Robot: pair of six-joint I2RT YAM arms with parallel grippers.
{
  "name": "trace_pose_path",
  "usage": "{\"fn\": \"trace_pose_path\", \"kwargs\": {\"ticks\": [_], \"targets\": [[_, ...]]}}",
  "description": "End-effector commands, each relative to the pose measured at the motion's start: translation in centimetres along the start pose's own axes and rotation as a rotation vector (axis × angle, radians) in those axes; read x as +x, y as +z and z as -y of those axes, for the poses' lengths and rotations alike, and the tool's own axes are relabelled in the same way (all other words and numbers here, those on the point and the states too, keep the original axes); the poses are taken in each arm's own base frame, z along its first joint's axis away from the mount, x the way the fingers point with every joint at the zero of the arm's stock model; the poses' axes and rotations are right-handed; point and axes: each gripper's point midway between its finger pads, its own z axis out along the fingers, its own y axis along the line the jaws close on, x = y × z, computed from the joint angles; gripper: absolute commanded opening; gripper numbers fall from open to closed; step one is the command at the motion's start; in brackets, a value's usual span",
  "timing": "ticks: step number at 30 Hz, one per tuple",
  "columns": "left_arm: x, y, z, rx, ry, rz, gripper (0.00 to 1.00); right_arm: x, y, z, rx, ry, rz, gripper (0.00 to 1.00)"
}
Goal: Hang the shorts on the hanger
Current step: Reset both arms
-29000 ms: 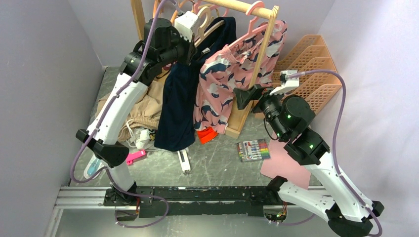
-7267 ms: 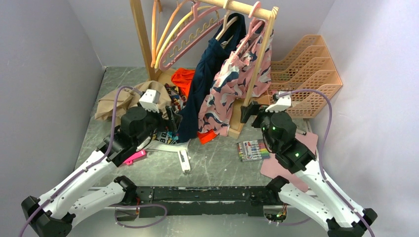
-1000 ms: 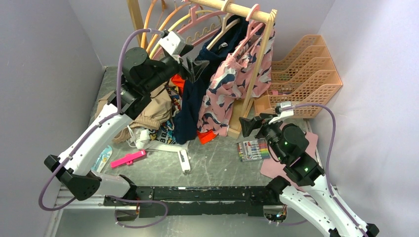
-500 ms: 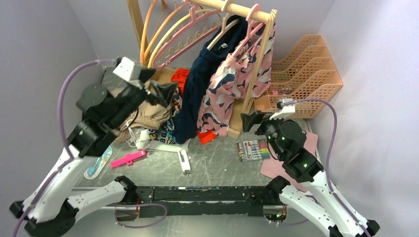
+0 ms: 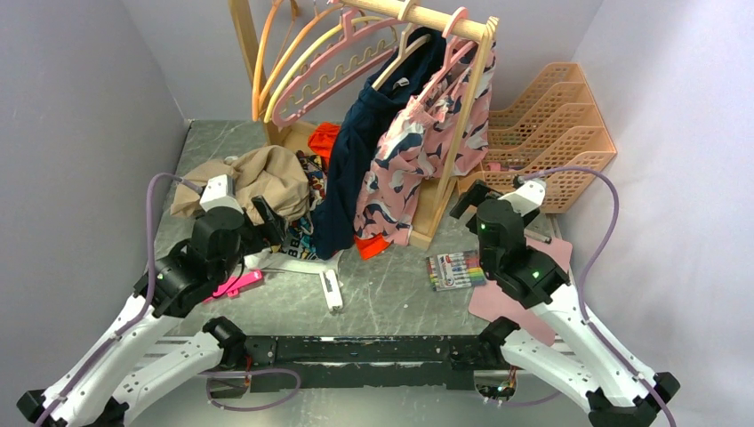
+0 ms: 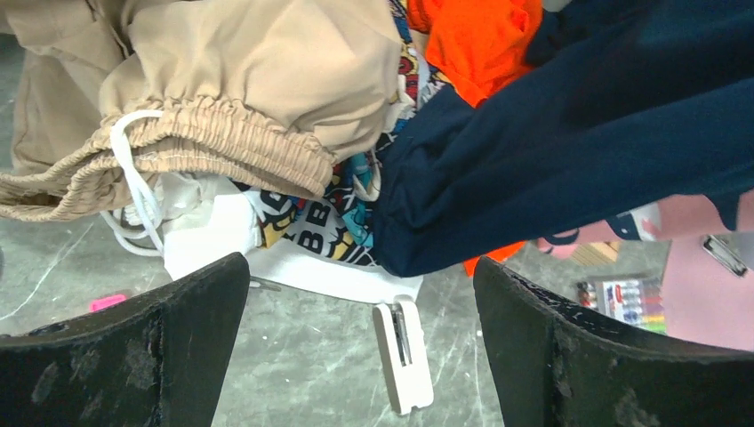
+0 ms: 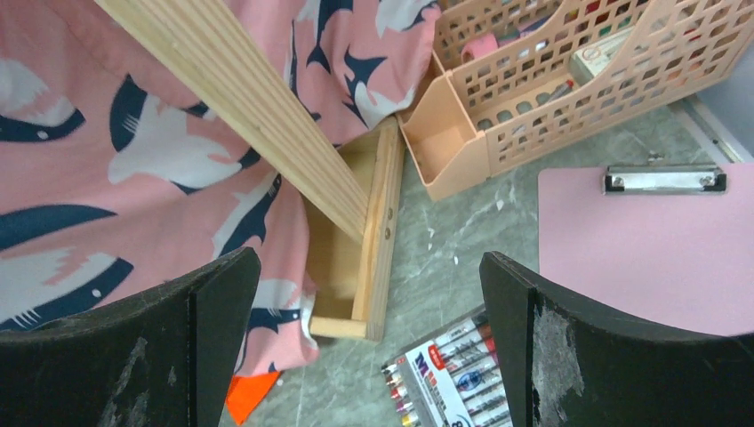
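Observation:
The navy shorts [image 5: 360, 169] hang from the cream hanger [image 5: 397, 55] on the wooden rail, their lower end [image 6: 569, 151] drooping onto the clothes pile. My left gripper [image 5: 271, 222] is held well above the table, left of the shorts and apart from them. In its wrist view the left gripper [image 6: 360, 267] is open and holds nothing. Beside the rack's foot, my right gripper [image 5: 469, 199] is also clear of the shorts. The right wrist view shows the right gripper [image 7: 369, 260] open and empty over the rack's wooden base [image 7: 378, 222].
A tan garment [image 5: 267, 173] and printed clothes lie piled left of the rack. Pink printed shorts [image 5: 418, 147] hang beside the navy ones, near pink hangers [image 5: 324, 76]. A peach file organiser [image 5: 551, 124], marker pack [image 5: 455, 269], pink clipboard [image 5: 520, 302] and white clip [image 5: 331, 291] are about.
My left arm has dropped from beside the hanging shorts at the rail to well above the table, its jaws opening wide. The right gripper has come down, toward the front and slightly right.

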Motion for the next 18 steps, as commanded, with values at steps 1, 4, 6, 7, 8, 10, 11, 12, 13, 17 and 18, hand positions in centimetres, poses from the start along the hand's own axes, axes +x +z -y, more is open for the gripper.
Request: {"fn": "trace_pose_path", "kwargs": {"ticks": [1,4,6,7,8,10,11,12,13,17,18], "targets": [[-0.3,0.9,-1.2,-0.075,-0.037,0.055,1.0,-2.5,-0.2,0.4,0.03,0.022,0.086,1.0],[0.4,1.8,-0.4,-0.04,-0.027,0.035,1.0,-2.4,-0.3,0.4,0.019,0.043,0.091,1.0],[1.1,2.3,0.3,0.011,0.01,0.027,1.0,-2.6,-0.5,0.3,0.008,0.068,0.096,1.0],[1.3,2.4,0.7,0.037,0.03,0.023,0.99,-2.8,-0.6,0.3,0.002,0.065,0.102,1.0],[1.5,2.5,0.9,0.059,0.051,0.021,1.0,-3.1,-0.7,0.3,-0.006,0.06,0.112,1.0],[1.7,2.4,1.3,0.094,0.074,0.023,0.99,-3.8,-0.9,0.3,-0.016,0.054,0.132,1.0],[1.8,2.4,1.3,0.105,0.086,0.028,0.99,-4.1,-1.1,0.3,-0.017,0.052,0.141,1.0],[1.7,2.3,1.2,0.111,0.095,0.036,1.0,-4.5,-1.2,0.4,-0.02,0.051,0.151,1.0],[1.6,2.2,1.2,0.118,0.101,0.046,1.0,-4.8,-1.3,0.4,-0.023,0.046,0.161,1.0],[1.4,1.7,0.6,0.133,0.107,0.089,1.0,-4.9,-1.3,0.5,-0.019,-0.002,0.162,1.0],[1.4,1.5,0.6,0.142,0.103,0.1,1.0,-4.9,-1.3,0.4,-0.026,-0.02,0.158,1.0]]}}
